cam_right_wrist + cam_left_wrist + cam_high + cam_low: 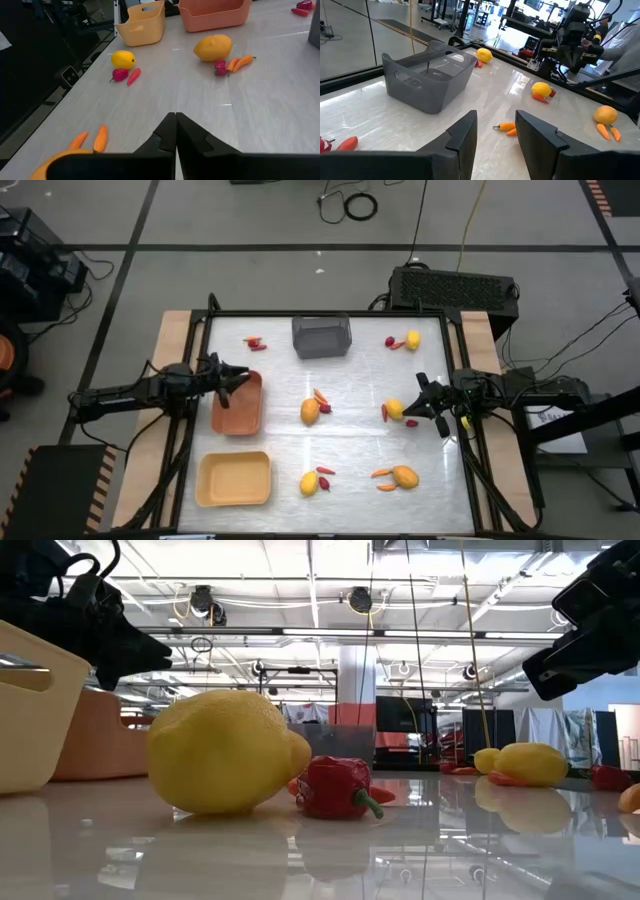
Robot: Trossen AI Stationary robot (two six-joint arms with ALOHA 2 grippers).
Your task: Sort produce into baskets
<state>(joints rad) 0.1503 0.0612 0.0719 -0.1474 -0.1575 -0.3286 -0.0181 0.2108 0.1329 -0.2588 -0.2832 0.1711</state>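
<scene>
Top-down view, front edge to back. Front row: one pale yellow basket (234, 479), one lemon (309, 484) with two small red pieces (325, 479) beside it, and one orange fruit (405, 476) with two carrots (383, 474) touching it. Middle row: one orange basket (238, 404); one orange fruit (311, 412) with two carrots and a red piece; one lemon (395, 409). Back row: red pieces (254, 342), one grey bin (321, 336), and one lemon (412, 340) with two red pieces. In all, three baskets and five yellow-orange fruits. The left gripper (240, 378) hangs above the orange basket, fingers partly apart, holding nothing. The right gripper (412, 408), fingers pressed together and empty, sits beside the middle lemon.
</scene>
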